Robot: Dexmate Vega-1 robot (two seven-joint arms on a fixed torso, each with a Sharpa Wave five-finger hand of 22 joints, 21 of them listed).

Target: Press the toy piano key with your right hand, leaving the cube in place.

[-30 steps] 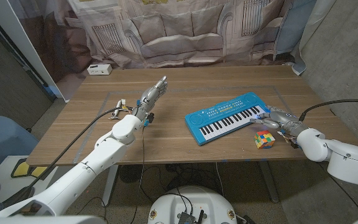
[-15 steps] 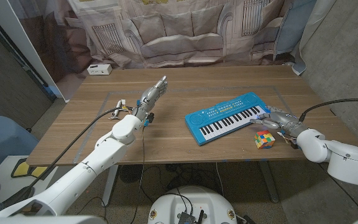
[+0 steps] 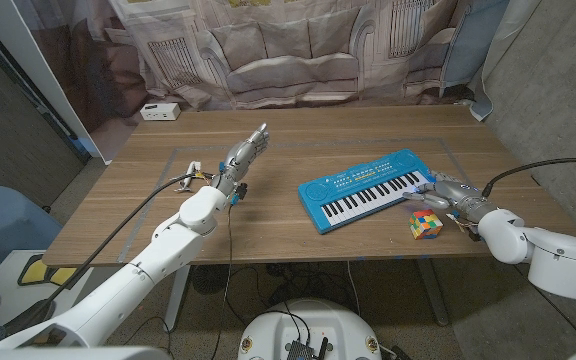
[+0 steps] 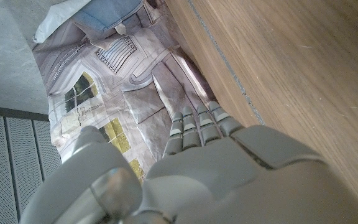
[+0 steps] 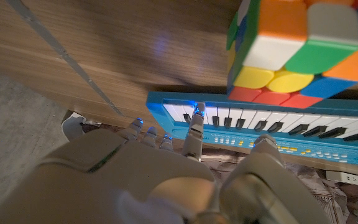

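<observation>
The blue toy piano [image 3: 363, 187] lies slanted on the wooden table [image 3: 298, 140], right of centre. A multicoloured cube [image 3: 425, 224] sits just off its near right corner. My right hand [image 3: 451, 194] is at the piano's right end, beside and just beyond the cube, holding nothing. In the right wrist view one fingertip [image 5: 197, 116] reaches to the white keys of the piano [image 5: 278, 124], and the cube [image 5: 297, 43] shows close by. My left hand [image 3: 240, 160] stands left of the piano with its fingers [image 4: 197, 121] stretched out and nothing in it.
A small white box [image 3: 158, 112] sits at the table's far left corner. A printed curtain [image 3: 298, 50] hangs behind the table. A grey tape line [image 4: 219, 59] runs across the wood near the left hand. Cables trail from both arms.
</observation>
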